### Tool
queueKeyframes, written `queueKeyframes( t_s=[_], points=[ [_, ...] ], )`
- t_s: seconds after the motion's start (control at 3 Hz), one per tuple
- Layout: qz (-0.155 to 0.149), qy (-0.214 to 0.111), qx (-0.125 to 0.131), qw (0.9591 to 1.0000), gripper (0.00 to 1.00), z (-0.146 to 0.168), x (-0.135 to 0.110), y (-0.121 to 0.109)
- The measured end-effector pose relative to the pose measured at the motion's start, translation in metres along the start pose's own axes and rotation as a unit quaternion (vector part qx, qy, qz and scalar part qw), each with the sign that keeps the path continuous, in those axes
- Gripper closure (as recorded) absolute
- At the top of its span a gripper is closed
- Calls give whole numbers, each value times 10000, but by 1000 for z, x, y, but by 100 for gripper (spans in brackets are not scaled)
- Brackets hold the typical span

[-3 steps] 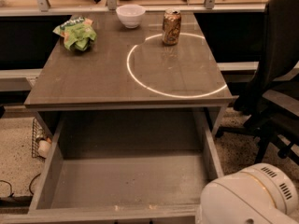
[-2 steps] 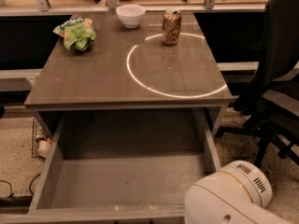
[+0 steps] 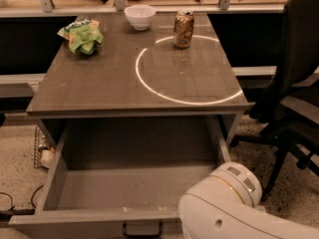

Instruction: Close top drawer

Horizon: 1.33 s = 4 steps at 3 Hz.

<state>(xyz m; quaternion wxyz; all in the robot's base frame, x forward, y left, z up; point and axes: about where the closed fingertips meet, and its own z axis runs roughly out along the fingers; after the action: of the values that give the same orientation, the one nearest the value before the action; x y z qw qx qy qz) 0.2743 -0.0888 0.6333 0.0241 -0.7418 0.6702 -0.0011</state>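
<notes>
With the top drawer (image 3: 129, 188) gaping open, the white arm (image 3: 224, 218) is hovering at its front, gripper seemingly below frame, state untellable, needing a straight inward push.

White rounded arm (image 3: 219, 210), gold band (image 3: 228, 187), vent slots

Grey top drawer (image 3: 124, 189), pulled wide open

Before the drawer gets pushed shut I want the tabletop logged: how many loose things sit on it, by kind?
white bowl: 1
can: 1
green snack bag: 1
Total: 3
All three sit at the far end of the tabletop. The top drawer stands pulled out. The gripper is out of view; only the white arm shows at lower right.
</notes>
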Motion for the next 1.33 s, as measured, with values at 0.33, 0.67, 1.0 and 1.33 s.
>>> queueKeyframes(
  t_s=[0.33,0.67,1.0,1.33],
  points=[
    [-118,-70,239,9996,100,-2,-11,-21],
    [-197,-113,453,9987,100,-7,-19,-43],
    [-277,-108,577,9979,100,-8,-21,-64],
    [-284,-139,659,9973,100,-7,-17,-88]
  ],
)
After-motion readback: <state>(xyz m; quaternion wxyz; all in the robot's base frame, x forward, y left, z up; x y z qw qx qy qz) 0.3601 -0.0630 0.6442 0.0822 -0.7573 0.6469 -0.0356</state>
